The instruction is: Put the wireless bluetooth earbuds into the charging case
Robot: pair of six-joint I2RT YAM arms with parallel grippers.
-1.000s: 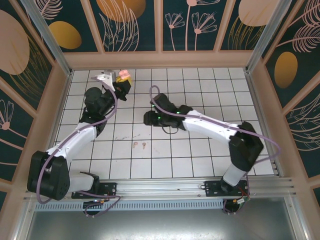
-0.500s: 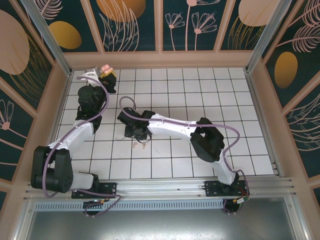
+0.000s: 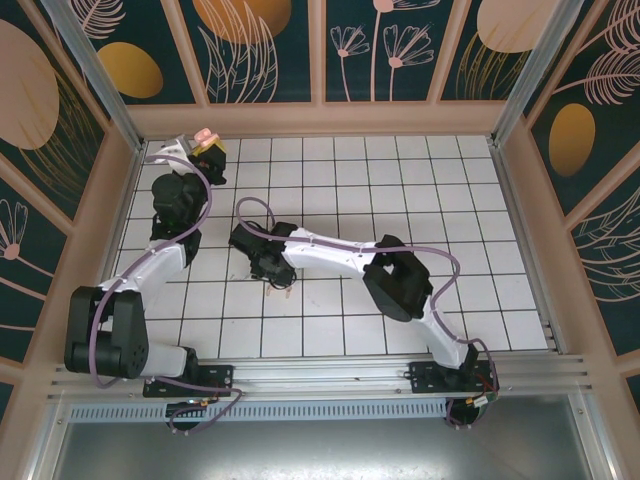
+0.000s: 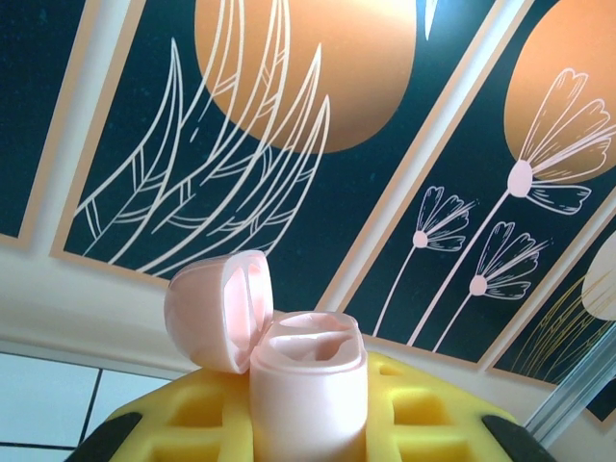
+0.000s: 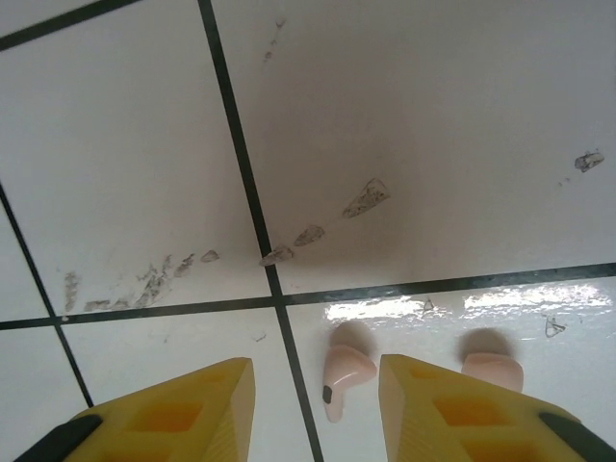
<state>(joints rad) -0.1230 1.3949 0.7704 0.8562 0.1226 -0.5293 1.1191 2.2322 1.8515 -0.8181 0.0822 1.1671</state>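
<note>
The right gripper (image 5: 316,380) is standing with its yellow fingers (image 5: 183,419) part open and gripping nothing. They are straddling one pink earbud (image 5: 342,377), with bare tile showing on both sides of it, so no contact is being made. A second pink earbud (image 5: 493,371) is lying just outside one finger, near enough to be knocked. Both are resting on the tiled table (image 5: 144,144), left of centre and somewhat toward its near edge. Judged from its size and glossy shell, the earbud is handling as a very light, hard, slippery item. It is liable to skid on the shiny tile or squirt out from between the pads. The hold is best taken low, across the rounded body rather than the thin stem end, with gentle pressure. The left gripper (image 4: 308,423) is clamping the pink charging case (image 4: 308,385) upright. The case's lid (image 4: 217,308) is standing open and its sockets are facing up, raised above the far left corner of the table.
</note>
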